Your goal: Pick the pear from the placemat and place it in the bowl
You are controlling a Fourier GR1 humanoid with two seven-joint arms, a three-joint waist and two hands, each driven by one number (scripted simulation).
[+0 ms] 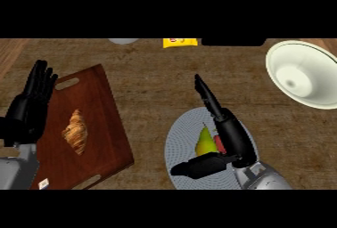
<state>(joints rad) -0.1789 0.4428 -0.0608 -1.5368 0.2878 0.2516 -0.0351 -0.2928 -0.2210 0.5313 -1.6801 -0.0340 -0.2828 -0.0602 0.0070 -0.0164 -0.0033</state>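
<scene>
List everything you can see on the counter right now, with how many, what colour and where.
pear: one, yellow-green, on the placemat beside the right robot hand
placemat: one, grey, round, lower centre
bowl: one, cream white, upper right
cutting board: one, dark reddish brown, left
croissant: one, golden brown, on the cutting board
yellow packet: one, top edge, partly cut off
left robot hand: one, black, open, resting at left edge
right robot hand: one, black, open, over the placemat by the pear

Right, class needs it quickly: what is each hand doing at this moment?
Left hand: open, resting beside the cutting board.
Right hand: open around the pear, not yet closed.
</scene>
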